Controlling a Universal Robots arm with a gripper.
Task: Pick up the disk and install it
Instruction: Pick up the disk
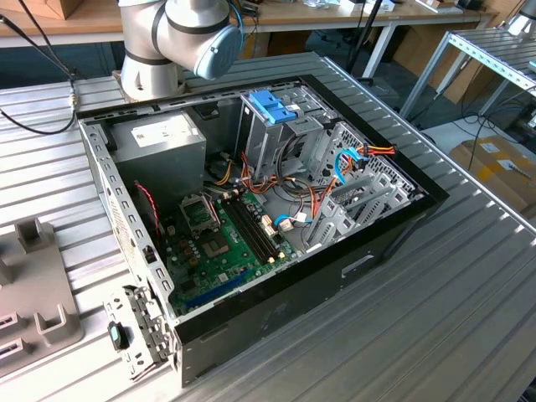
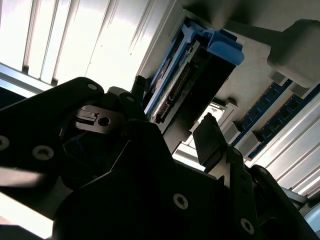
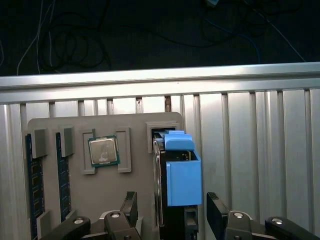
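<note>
The disk [image 3: 182, 175] stands in its tray [image 3: 140, 125], not yet lifted; the gripper [image 3: 172, 210] straddles it, jaws part open. Lifting it and fitting it into the case [image 1: 276, 310] are both undone.

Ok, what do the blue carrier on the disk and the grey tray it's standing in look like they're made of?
The disk's blue carrier: moulded plastic, by its even colour and soft sheen. The grey tray: likely matte plastic, flat colour without glints, though painted metal can't be excluded.
</note>
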